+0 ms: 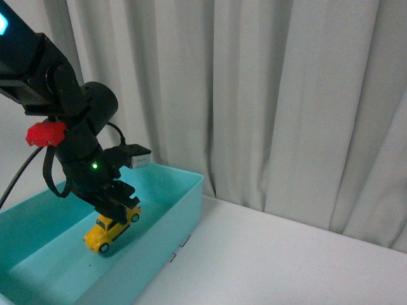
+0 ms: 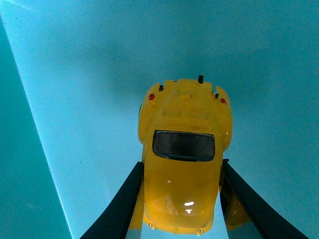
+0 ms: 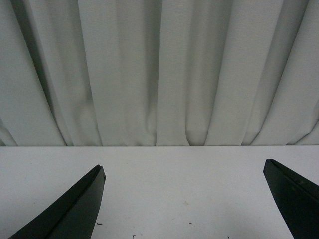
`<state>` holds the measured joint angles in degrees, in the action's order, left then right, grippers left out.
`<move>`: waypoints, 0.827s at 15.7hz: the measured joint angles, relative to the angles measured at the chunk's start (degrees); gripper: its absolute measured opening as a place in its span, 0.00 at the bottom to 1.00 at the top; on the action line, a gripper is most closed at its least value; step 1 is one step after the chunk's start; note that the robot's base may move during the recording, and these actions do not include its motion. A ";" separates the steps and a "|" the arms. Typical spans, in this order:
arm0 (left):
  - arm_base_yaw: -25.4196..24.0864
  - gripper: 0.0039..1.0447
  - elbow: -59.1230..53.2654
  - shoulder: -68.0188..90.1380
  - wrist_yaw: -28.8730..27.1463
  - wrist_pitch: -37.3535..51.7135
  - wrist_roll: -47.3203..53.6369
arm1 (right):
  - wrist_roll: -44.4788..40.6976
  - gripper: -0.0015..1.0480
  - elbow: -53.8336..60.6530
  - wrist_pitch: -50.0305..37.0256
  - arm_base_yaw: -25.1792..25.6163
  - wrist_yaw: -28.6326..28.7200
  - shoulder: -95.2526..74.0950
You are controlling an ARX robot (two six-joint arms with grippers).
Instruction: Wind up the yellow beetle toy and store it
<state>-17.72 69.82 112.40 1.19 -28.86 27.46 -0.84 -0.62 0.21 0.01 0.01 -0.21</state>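
We have the small yellow Beetle-shaped toy car (image 1: pixel 110 230) inside the open teal plastic bin (image 1: pixel 186 198), directly under the left gripper (image 1: pixel 119 204) and between its two fingers.

Left wrist view: the black fingers (image 2: pixel 130 199) sit on either side of the car body (image 2: pixel 183 164), pressed against its flanks around the roof and the end nearest the camera. The left gripper (image 2: pixel 182 167) is closed to car width and clamped on the toy, touching nothing else.

The toy's long axis runs in line with the fingers. The end with the red tail lights, vent slots and dark rear window points up, away from the bin floor (image 2: pixel 75 74).

Front view: the car is tilted, low end toward the near-left of the bin, high end up in the gripper. We can't tell whether the low end touches the floor.

Right gripper (image 3: pixel 184 167): fingers (image 3: pixel 75 209) spread wide, holding nothing, over the white tabletop (image 3: pixel 174 189) and facing the pale pleated curtain (image 3: pixel 164 74). It doesn't show in the front view.
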 joint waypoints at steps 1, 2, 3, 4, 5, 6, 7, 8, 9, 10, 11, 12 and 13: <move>0.09 0.34 -0.22 1.03 -0.79 1.07 -0.26 | 0.00 0.94 0.00 0.00 0.00 -0.02 0.00; 0.28 0.34 -0.35 1.79 -0.81 1.38 -0.52 | 0.00 0.94 0.00 0.00 0.00 -0.02 0.00; 0.37 0.34 -0.68 2.27 -1.05 2.54 -0.72 | 0.00 0.94 0.00 0.00 0.00 0.00 0.02; 0.39 0.34 -0.74 2.60 -1.73 3.23 -0.72 | 0.00 0.94 0.00 0.00 0.00 -0.02 0.02; 0.48 0.34 -0.85 2.75 -1.68 3.34 -0.74 | 0.00 0.94 0.00 0.00 0.00 -0.02 0.00; 0.68 0.34 -1.18 2.75 -1.66 3.91 -0.74 | 0.00 0.94 0.00 0.00 0.00 -0.02 0.00; 0.81 0.43 -1.62 2.75 -1.51 4.33 -0.79 | 0.00 0.94 0.00 0.00 0.00 0.00 0.00; 1.05 0.54 -2.10 2.80 -1.20 4.33 -0.81 | 0.00 0.94 0.00 0.00 0.00 -0.02 0.00; 1.07 0.64 -2.23 2.97 -0.79 4.22 -0.83 | 0.00 0.94 0.00 0.00 0.00 -0.02 0.02; 1.07 0.74 -2.36 3.04 -0.79 4.83 -0.81 | 0.00 0.94 0.00 0.00 0.00 -0.02 0.00; 1.07 0.85 -2.49 3.04 -0.76 4.87 -0.79 | 0.00 0.94 0.00 0.00 0.00 0.00 0.02; 1.05 0.95 -2.58 3.02 -0.55 4.68 -0.77 | 0.00 0.94 0.00 0.00 0.00 -0.02 0.02; 1.01 0.94 -2.58 2.71 0.22 4.33 -0.74 | 0.00 0.94 0.00 0.00 0.00 0.00 0.00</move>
<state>-16.71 67.24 115.11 1.41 -24.53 26.72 -0.84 -0.62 0.21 0.01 0.01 -0.21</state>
